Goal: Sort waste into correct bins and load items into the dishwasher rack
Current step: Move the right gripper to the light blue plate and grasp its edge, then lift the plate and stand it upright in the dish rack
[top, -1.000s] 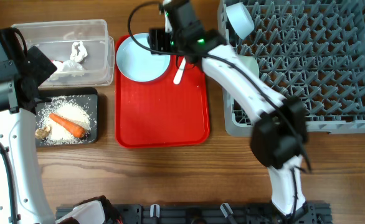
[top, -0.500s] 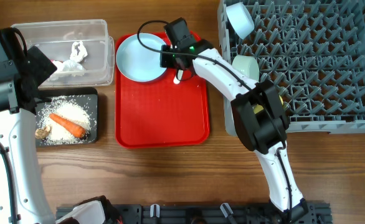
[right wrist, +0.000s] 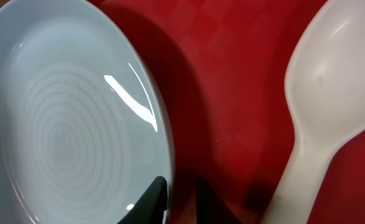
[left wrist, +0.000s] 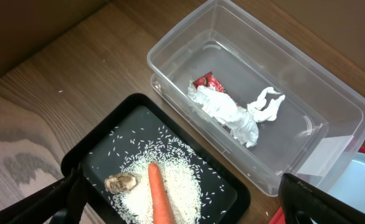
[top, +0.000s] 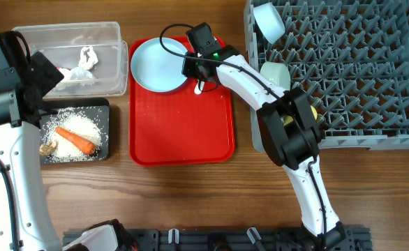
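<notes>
The light blue plate (top: 159,64) lies at the back left of the flat red tray (top: 183,125). My right gripper (top: 192,67) is shut on the plate's right rim (right wrist: 64,124), one finger inside it and one outside (right wrist: 181,199). The white spoon (top: 200,84) lies just right of it (right wrist: 319,106). My left gripper (top: 40,73) hangs open and empty (left wrist: 182,208) above the black tray (left wrist: 101,155), which holds the carrot (left wrist: 161,199), rice (left wrist: 185,180) and brown scrap (left wrist: 121,183). The clear tub (left wrist: 282,50) holds the tissue (left wrist: 232,112) and red wrapper (left wrist: 205,82).
The grey dishwasher rack (top: 358,70) stands at the right, with a light blue bowl (top: 269,21) at its back left and a pale green bowl (top: 276,72) at its left edge. The right arm reaches across the rack's left side.
The right gripper swung down from the plate's back edge onto its right rim beside the spoon, then crept slightly right. The left arm has not moved.
</notes>
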You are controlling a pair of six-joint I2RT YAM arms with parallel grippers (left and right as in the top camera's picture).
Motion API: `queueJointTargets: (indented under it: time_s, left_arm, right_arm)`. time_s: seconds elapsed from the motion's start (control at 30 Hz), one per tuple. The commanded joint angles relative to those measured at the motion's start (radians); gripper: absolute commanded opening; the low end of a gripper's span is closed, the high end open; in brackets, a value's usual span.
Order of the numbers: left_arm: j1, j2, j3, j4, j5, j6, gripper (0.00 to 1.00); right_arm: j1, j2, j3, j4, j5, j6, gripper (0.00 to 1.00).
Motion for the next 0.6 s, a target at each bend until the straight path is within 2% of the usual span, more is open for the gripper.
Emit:
queueJointTargets:
  time_s: [0.0,0.03,0.3,0.43,0.57]
  left_arm:
    - [0.006,-0.007,0.016,0.0,-0.013,0.001,1.0]
    - [0.006,-0.007,0.016,0.0,-0.013,0.001,1.0]
    - [0.006,-0.007,0.016,0.0,-0.013,0.001,1.0]
    - [0.006,-0.007,0.016,0.0,-0.013,0.001,1.0]
    - [0.006,-0.007,0.016,0.0,-0.013,0.001,1.0]
  right_arm:
    - [0.007,0.039,-0.002,0.0,-0.011,0.045,0.11]
    - [0.008,0.039,-0.002,0.001,-0.011,0.045,0.04]
    - [-0.01,0.011,0.0,-0.001,-0.074,0.028,0.04]
    - [-0.034,-0.116,0.0,-0.002,-0.035,-0.154,0.04]
    - [-0.036,-0.29,0.0,-0.029,0.182,-0.314,0.04]
